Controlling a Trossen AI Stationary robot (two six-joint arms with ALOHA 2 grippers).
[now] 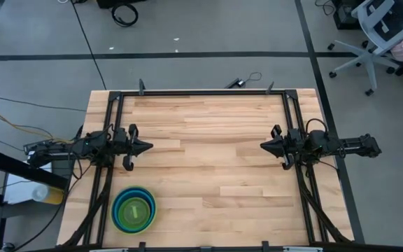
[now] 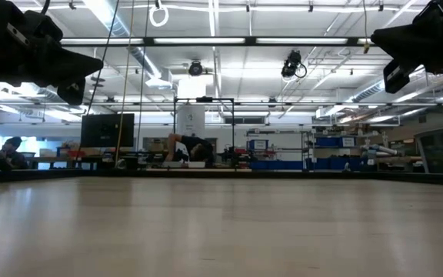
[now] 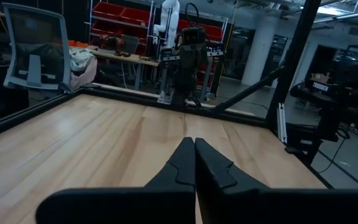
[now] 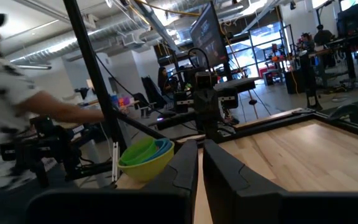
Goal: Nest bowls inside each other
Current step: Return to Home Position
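The bowls (image 1: 134,208) stand nested in one stack near the table's near left corner: a lime-green outer bowl with blue ones and a small green one inside it. The right wrist view shows the stack (image 4: 146,159) from the side, resting on its base on the wood. My left gripper (image 1: 150,147) hovers level above the table's left side, shut and with nothing in it, a little farther from the near edge than the stack. My right gripper (image 1: 262,145) hovers opposite it over the right side, fingers (image 4: 185,163) together, with nothing between them.
A black frame (image 1: 201,92) runs along the table's far edge and down both sides. A person in a patterned shirt (image 4: 5,106) stands beyond the table's near edge, an arm stretched out near the stack. Bare wood (image 1: 208,168) lies between the two grippers.
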